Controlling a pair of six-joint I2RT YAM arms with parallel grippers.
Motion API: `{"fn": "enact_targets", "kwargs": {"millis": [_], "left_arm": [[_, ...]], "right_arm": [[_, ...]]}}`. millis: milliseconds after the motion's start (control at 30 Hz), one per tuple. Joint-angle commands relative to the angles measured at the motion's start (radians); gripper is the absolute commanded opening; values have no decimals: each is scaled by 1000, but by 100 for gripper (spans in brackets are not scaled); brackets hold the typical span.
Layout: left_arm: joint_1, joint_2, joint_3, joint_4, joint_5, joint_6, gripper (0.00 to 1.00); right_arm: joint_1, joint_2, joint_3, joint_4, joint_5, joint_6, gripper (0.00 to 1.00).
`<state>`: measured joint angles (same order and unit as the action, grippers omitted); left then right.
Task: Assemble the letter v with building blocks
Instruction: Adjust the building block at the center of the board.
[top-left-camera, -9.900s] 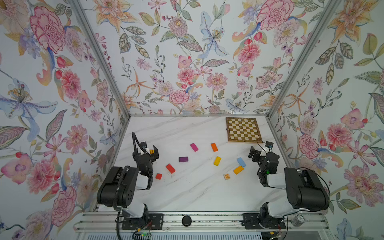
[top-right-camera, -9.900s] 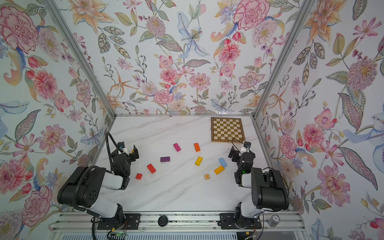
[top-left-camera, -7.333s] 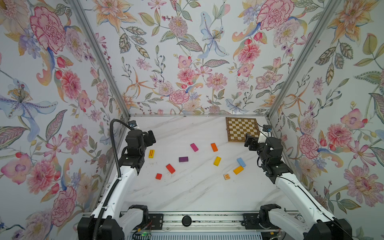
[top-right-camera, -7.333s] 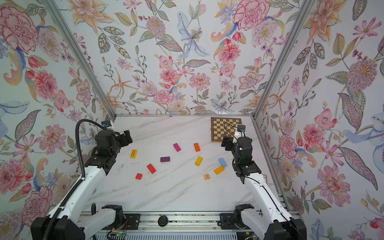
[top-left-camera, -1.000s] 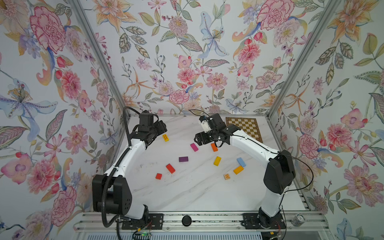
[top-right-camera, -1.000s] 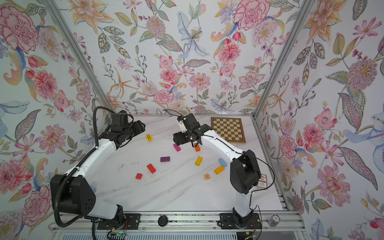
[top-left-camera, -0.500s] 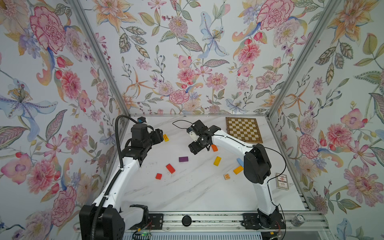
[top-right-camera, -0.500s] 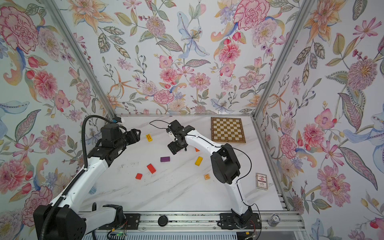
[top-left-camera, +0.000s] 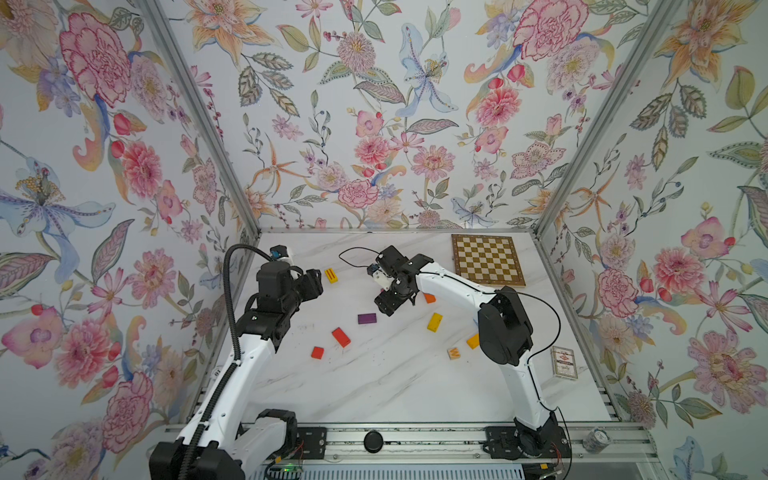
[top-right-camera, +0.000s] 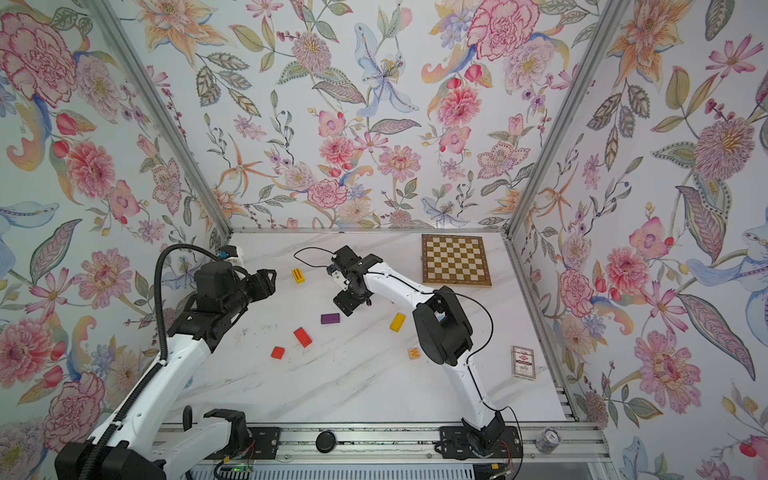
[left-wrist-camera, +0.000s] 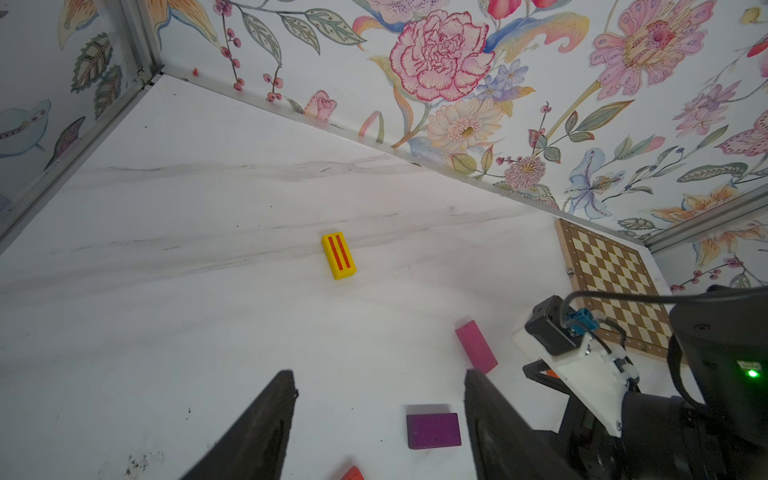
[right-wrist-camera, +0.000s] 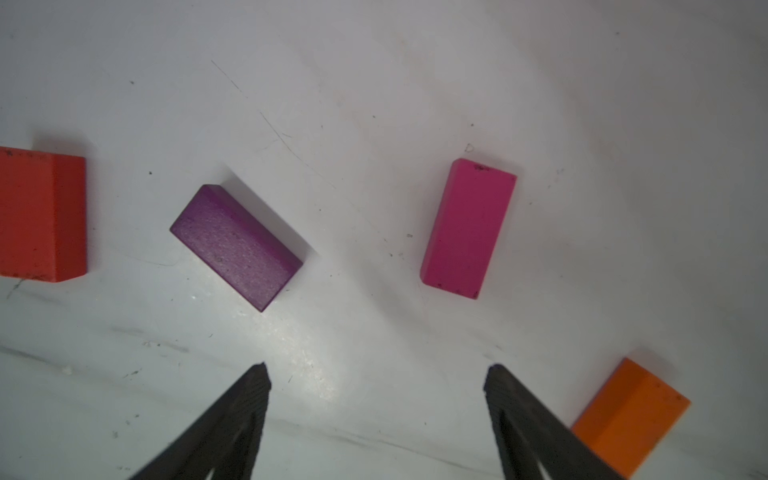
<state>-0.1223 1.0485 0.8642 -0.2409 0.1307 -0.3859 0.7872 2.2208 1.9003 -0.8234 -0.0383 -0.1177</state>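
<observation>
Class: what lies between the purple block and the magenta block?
Nothing: the stretch between the purple block and the magenta block is bare table, seen plainly in the right wrist view.

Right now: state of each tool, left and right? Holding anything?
Left tool: open, holding nothing.
Right tool: open, holding nothing; the magenta rectangular wooden block lies ahead of it, untouched.
</observation>
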Motion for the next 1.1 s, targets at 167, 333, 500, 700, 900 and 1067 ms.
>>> {"fn": "enact_targets", "kwargs": {"millis": [167, 333, 500, 700, 900, 1067], "left_arm": [[8, -30, -31, 6, -18, -8, 67], [8, -47, -37, 6, -28, -13, 67], [8, -62, -40, -3, -36, -13, 67], [8, -79, -46, -9, -42, -15, 67], [8, -90, -53, -11, -54, -15, 67], [9, -90, -56, -11, -57, -15, 66]], "right_arm": [[50, 46, 45, -24, -53, -31, 82], [67, 72, 72, -22, -74, -26, 81], [78, 110, 102, -26, -65, -24, 80], [78, 143, 146, -24, -48, -16, 78], [80, 161, 158, -25, -50, -6, 77], [86, 175, 157, -22, -26, 3, 76]]}}
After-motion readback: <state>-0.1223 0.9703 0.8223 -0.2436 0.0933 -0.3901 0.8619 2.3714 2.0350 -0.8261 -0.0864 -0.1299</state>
